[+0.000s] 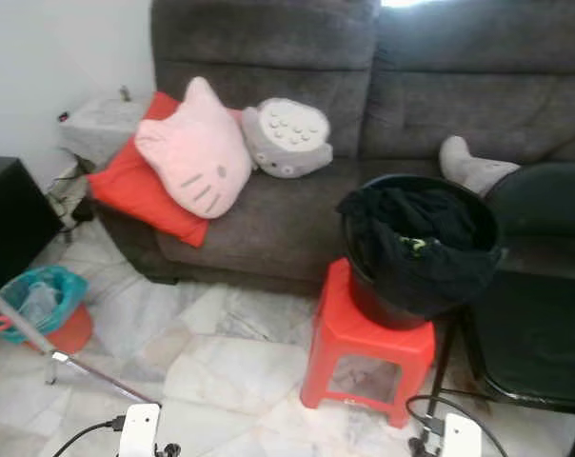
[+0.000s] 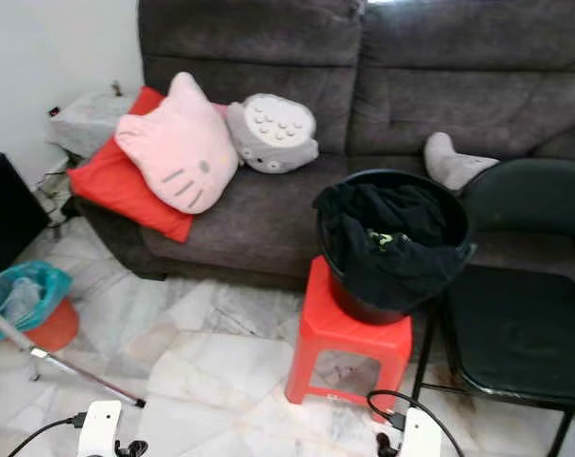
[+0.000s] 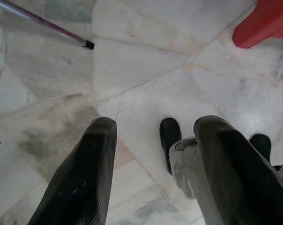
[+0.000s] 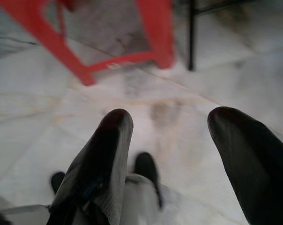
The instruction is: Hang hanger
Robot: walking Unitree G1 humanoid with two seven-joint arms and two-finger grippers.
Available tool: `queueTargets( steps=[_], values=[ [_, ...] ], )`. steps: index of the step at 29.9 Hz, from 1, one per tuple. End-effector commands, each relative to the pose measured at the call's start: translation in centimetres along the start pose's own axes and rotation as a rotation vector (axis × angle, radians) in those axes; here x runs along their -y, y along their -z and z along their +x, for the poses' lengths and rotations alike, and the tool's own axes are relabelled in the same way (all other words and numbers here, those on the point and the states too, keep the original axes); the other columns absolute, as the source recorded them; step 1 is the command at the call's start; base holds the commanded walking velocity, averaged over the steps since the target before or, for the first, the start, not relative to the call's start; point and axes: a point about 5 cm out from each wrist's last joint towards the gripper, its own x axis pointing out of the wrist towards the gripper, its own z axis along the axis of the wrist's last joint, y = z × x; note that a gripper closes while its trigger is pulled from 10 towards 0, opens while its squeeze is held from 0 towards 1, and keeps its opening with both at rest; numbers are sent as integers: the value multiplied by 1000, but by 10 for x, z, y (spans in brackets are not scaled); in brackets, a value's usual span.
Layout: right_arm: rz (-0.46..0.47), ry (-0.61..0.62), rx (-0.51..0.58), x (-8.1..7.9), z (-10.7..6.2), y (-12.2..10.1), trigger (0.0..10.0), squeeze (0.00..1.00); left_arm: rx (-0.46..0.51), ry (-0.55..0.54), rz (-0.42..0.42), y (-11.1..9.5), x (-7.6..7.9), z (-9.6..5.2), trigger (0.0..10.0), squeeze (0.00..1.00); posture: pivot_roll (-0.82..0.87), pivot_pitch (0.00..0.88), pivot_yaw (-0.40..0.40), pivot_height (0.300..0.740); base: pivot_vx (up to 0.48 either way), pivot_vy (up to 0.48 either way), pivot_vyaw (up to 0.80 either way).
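A black bucket (image 1: pixel 416 252) heaped with dark laundry stands on a red plastic stool (image 1: pixel 364 347) in front of the grey sofa (image 1: pixel 297 205). A thin metal pole (image 1: pixel 69 362) slants across the floor at the lower left, and its dark tip (image 3: pixel 88 45) also appears in the left wrist view. I cannot make out a hanger. My left gripper (image 3: pixel 155 124) hangs low over the marble floor, open and holding nothing. My right gripper (image 4: pixel 172 115) also hangs open over the floor, close to the stool's legs (image 4: pixel 85 70).
A black chair (image 1: pixel 540 324) stands right of the stool. On the sofa lie a pink cat cushion (image 1: pixel 197 152), a red cushion (image 1: pixel 130 186) and a grey plush (image 1: pixel 286 138). An orange bin with a teal liner (image 1: pixel 35 300) and a black cabinet (image 1: pixel 11 214) are at the left.
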Motion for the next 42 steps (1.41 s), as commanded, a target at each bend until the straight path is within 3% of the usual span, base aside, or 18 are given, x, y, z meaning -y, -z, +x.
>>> queueTargets(
  steps=[1, 10, 25, 29, 32, 33, 34, 36, 38, 39, 42],
  values=[
    [13, 3, 5, 6, -1, 0, 10000, 0, -22, -6, 9, 6, -5, -2, 10000, 0, 27, 0, 23, 740, 259, 0, 0],
    [18, 7, -17, 10, -3, 6, 10000, 0, -30, -2, 15, 10, -6, -3, 10000, 0, 25, 0, 25, 740, 307, 0, -74],
    [-8, -30, -4, -29, 2, 1, 10000, 0, -22, 6, 22, 8, -3, -2, 10000, 0, 19, 0, 27, 740, 207, 0, -149],
    [-19, -11, 30, -21, 4, -8, 10000, 0, -23, 9, 21, 7, -3, -2, 10000, 0, 16, 0, 25, 740, 0, 0, 0],
    [-108, 7, 71, -12, 3, -14, 10000, 0, -32, 4, 24, 9, -4, -2, 10000, 0, 7, 0, 24, 740, 0, 0, 0],
    [-177, 5, 95, -9, 2, -15, 10000, 0, -33, 2, 24, 9, -5, -2, 10000, 0, -1, 0, 26, 740, 0, 0, 0],
    [-192, 3, 100, -9, 2, -15, 10000, 0, -33, 2, 23, 9, -5, -2, 10000, 0, -4, 0, 25, 740, 0, 0, 0],
    [-328, 3, 158, -10, 0, -17, 10000, 0, -35, -1, 23, 9, -5, -2, 10000, 0, -11, 0, 26, 740, 0, 0, 0],
    [-394, 4, 199, -12, -1, -19, 10000, 0, -35, -2, 21, 9, -5, -2, 10000, 0, -11, 0, 26, 740, 0, 0, 0],
    [-458, -10, 282, -16, -4, -25, 10000, 0, -35, -1, 22, 9, -5, -2, 10000, 0, -20, 0, 29, 740, 0, 0, 0],
    [-521, -9, 412, -19, -10, -33, 10000, 0, -35, -2, 23, 9, -5, -2, 10000, 0, -32, 0, 34, 740, 0, 0, 0]
  ],
)
